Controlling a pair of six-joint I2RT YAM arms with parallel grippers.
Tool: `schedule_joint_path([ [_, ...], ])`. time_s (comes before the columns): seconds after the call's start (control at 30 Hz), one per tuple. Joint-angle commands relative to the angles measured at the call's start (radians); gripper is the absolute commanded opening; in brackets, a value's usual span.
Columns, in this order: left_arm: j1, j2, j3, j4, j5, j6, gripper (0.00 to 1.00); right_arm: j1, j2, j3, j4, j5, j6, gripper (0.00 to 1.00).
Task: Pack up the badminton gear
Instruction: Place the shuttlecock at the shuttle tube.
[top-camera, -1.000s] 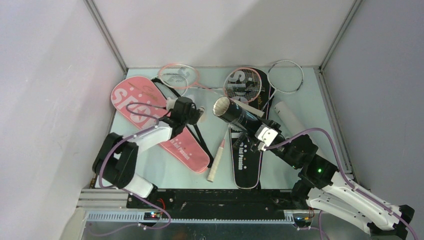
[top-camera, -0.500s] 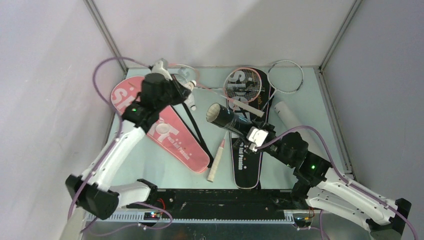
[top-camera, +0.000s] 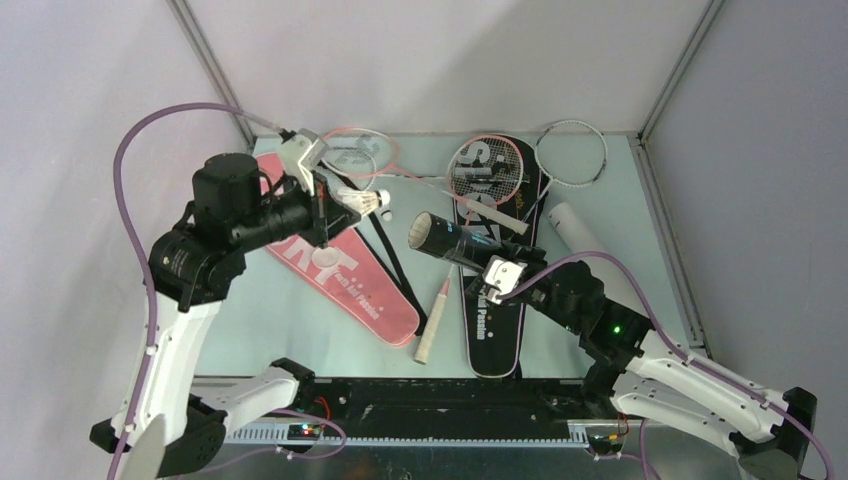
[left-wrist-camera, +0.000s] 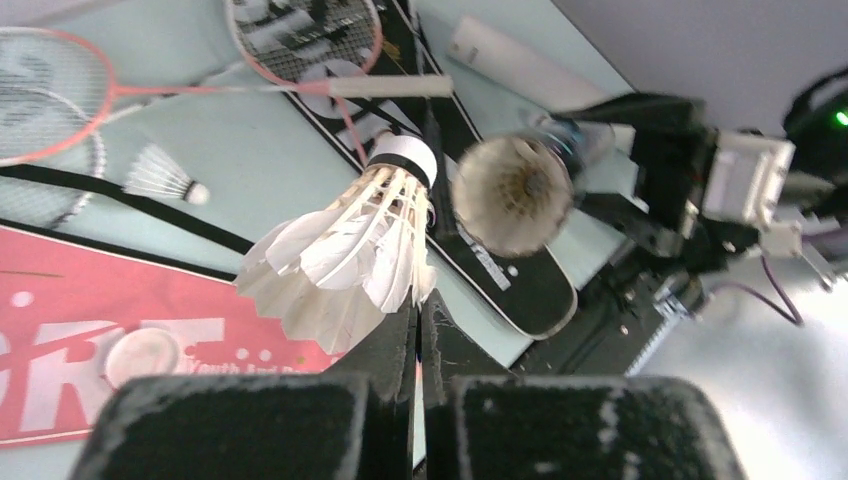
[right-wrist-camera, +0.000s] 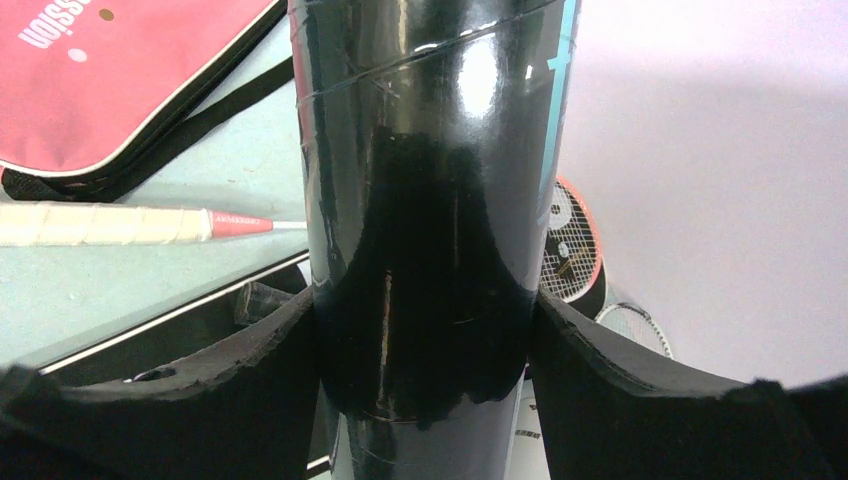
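Observation:
My left gripper is shut on the feather skirt of a white shuttlecock, held in the air with its cork toward the open mouth of a black shuttle tube. From above, the shuttlecock sits a short gap left of the tube mouth. My right gripper is shut round the black tube, holding it tilted above the black cover. A second shuttlecock lies on the table.
A pink cover lies at the left with its black strap trailing. Pink rackets and a white racket lie at the back. A white tube lies at the right, and a racket handle between the covers.
My left arm has risen from low over the table and swung left, carrying the shuttlecock up. My right gripper has shifted the black tube slightly left and toward me.

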Motion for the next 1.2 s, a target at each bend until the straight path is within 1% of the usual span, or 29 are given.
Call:
schedule_joint_path([
  [0.0,-0.001,-0.030,-0.017,-0.072,0.212,0.080,0.00,0.007,-0.007,0.006,0.069,0.027,-0.028,0.31],
  [0.27,-0.043,-0.011,-0.027,-0.072,0.307,0.099,0.00,0.010,-0.004,0.006,0.086,0.023,-0.046,0.31],
  [0.53,-0.104,0.038,-0.020,-0.091,0.308,0.113,0.00,0.023,0.016,0.024,0.085,-0.006,-0.086,0.31],
  [0.67,-0.123,0.069,-0.012,-0.106,0.303,0.115,0.00,0.031,0.030,0.026,0.111,-0.008,-0.101,0.31],
  [0.77,-0.129,0.092,-0.005,-0.109,0.304,0.113,0.00,0.035,0.038,0.026,0.142,-0.013,-0.109,0.31],
  [0.97,-0.137,0.115,0.011,-0.114,0.296,0.119,0.00,0.039,0.052,0.026,0.153,-0.024,-0.118,0.31],
  [1.17,-0.139,0.149,-0.004,-0.076,0.325,0.105,0.00,0.040,0.056,0.024,0.154,-0.086,-0.136,0.31],
])
